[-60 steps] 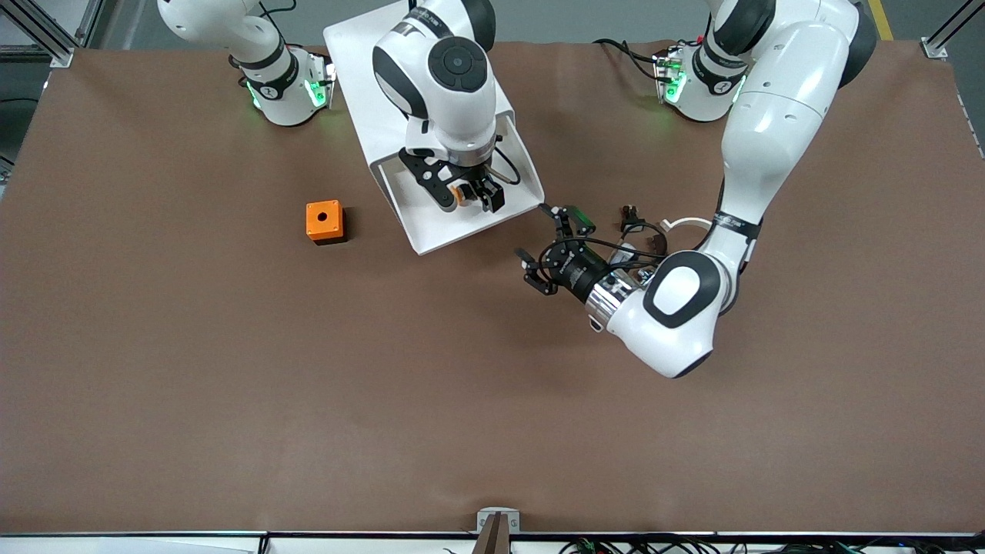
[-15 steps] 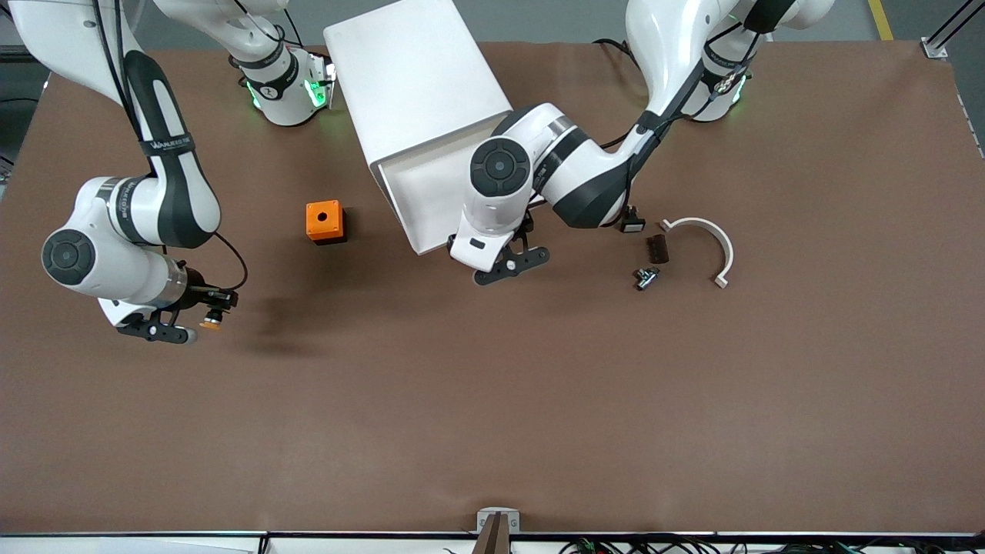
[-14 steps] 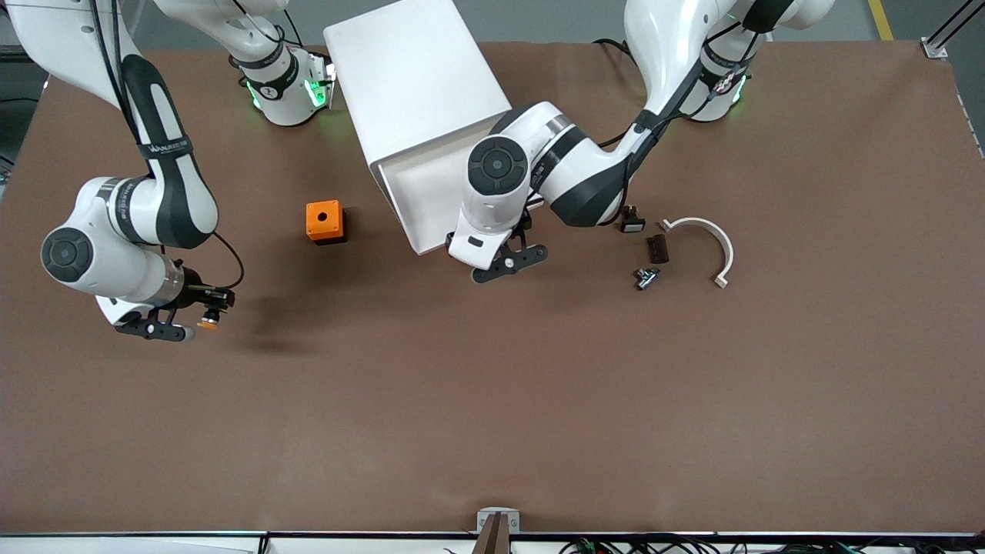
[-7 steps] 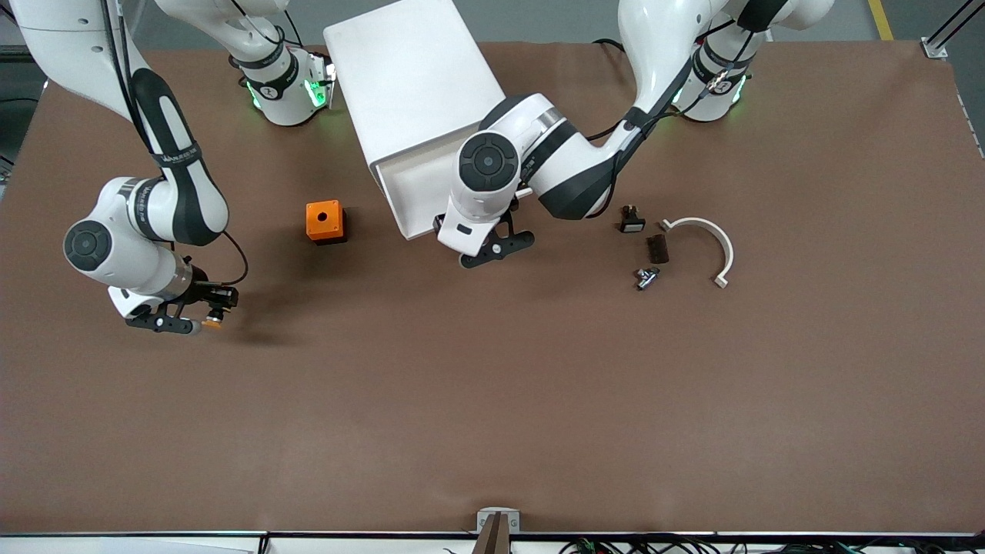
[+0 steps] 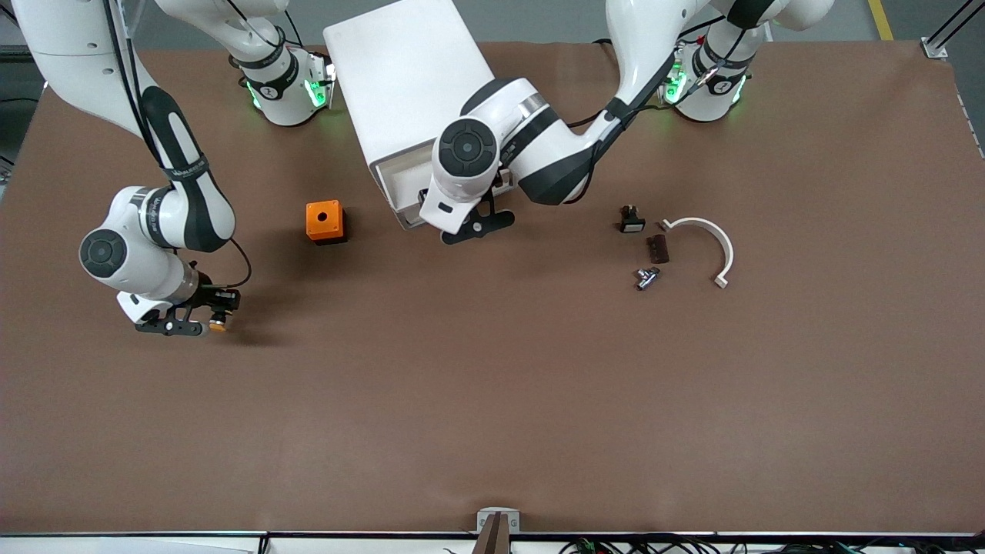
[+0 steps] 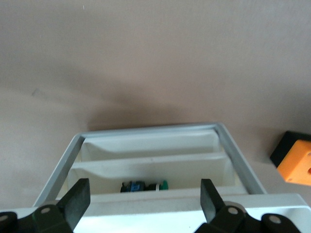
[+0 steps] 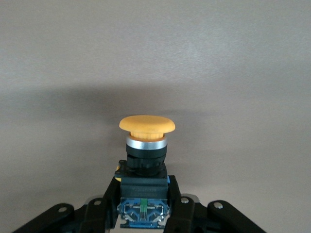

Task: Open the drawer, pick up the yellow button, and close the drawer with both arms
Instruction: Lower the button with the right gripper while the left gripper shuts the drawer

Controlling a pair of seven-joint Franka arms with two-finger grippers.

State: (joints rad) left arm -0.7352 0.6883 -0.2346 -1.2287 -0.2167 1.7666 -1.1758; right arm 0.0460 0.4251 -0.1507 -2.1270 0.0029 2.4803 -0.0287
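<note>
Right gripper [image 5: 202, 323], jaws clenched on the button [image 7: 146, 145]: orange-yellow cap, black body, blue-green rear, low over the counter [image 5: 492, 400], frame's lower left. Left gripper [image 5: 471, 225], jaws spread, at the still open drawer [image 6: 155, 162], upper centre.

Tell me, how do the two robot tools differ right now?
The right tool is shut on the button, over bare table near the right arm's end. The left tool is open and holds nothing, set at the drawer front. Both are black with two fingers.
</note>
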